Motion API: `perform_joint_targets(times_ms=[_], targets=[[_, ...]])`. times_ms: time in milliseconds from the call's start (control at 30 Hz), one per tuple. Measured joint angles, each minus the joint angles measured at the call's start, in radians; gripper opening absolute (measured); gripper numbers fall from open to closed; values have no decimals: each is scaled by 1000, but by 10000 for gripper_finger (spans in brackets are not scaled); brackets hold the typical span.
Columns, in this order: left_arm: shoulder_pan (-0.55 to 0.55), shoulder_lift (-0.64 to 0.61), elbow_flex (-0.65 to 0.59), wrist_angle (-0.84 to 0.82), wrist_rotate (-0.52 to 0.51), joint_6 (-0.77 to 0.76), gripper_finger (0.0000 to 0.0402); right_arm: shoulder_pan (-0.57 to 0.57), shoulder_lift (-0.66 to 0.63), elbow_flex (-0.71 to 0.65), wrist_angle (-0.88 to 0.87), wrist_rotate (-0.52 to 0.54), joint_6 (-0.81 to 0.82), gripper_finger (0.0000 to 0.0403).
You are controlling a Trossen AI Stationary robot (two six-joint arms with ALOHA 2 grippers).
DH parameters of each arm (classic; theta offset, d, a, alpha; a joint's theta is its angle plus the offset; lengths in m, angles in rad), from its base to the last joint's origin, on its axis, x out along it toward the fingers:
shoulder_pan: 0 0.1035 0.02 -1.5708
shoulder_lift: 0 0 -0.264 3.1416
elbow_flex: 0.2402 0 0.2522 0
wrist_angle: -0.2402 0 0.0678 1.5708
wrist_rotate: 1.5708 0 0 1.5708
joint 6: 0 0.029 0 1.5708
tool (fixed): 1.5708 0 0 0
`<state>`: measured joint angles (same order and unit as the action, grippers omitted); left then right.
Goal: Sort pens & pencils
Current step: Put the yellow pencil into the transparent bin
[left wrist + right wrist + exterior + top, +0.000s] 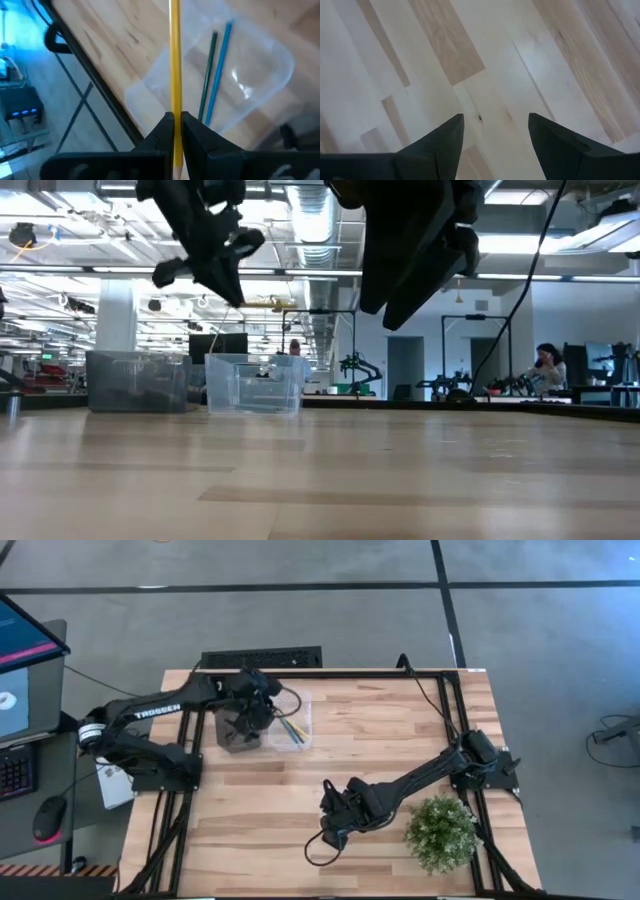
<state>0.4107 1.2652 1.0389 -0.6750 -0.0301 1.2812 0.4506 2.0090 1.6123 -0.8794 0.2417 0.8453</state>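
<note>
yellow pencil (pixel 174 75) cut off at frame edges, pens indistinct in darker bin (pixel 238 732)

Overhead camera straight down on worktop (pixel 330 770); low camera level across it; wrist cameras close behind each claw; clear bins (pixel 290 725) shared by overhead, low, left-wrist

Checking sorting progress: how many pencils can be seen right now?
3. The yellow pencil is clamped in the left gripper above the clear bin. The blue pencil and the dark pencil lie side by side inside that bin. None seem hidden.
</note>
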Motion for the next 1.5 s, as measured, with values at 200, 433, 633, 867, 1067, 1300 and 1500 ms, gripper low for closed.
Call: perform_joint_targets(times_ms=[200, 433, 633, 867, 1067, 1300, 1500], targets=[[93, 60, 0, 48, 31, 217, 9, 1, 0, 0, 0, 23, -1, 244], [111, 163, 0, 116, 22, 288, 9, 1, 1, 0, -8, 37, -38, 244], [117, 261, 0, 113, -34, 331, 9, 1, 1, 0, -15, 75, -69, 244], [117, 336, 0, 116, 11, 310, 9, 1, 1, 0, -40, 76, -69, 244], [121, 360, -1, 112, 36, 292, 9, 1, 1, 0, -40, 82, -69, 244], [121, 359, -1, 112, 61, 243, 9, 1, 1, 0, -41, 83, -71, 244], [121, 359, -1, 118, 61, 212, 24, 1, 1, 0, -40, 83, -71, 244]])
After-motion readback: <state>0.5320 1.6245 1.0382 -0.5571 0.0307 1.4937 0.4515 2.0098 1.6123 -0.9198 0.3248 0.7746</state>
